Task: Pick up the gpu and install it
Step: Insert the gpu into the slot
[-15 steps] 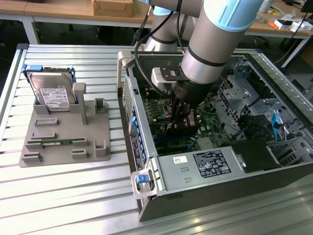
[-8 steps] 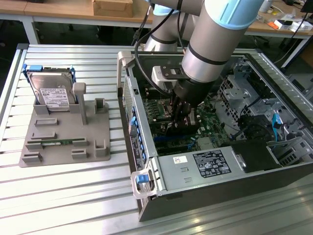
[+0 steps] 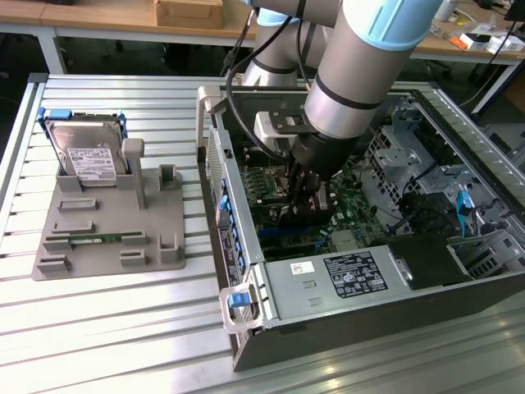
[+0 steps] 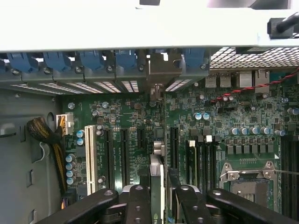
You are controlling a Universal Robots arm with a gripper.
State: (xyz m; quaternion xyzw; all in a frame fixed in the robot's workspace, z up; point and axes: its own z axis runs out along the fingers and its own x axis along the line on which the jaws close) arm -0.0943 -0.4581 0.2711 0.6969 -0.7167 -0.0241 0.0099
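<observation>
A silver hard drive (image 3: 89,156) stands upright in a grey holder tray (image 3: 111,217), well apart from the jaws on the exterior view's left — a narrow green memory stick (image 3: 97,239) lies flat in the same tray. Around the jaws sits the open computer case (image 3: 246,328); beneath them the green motherboard (image 4: 224,112) — with a white expansion slot (image 4: 90,158) off to one side.

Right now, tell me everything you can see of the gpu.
The gpu stands on edge between the gripper's black fingers, seen edge-on as a thin card with a pale side. It sits down among the long expansion slots of the green motherboard, its far end reaching the slotted rear wall of the computer case. In the exterior view it is a dark shape under the arm. Whether it is fully seated cannot be told.
</observation>
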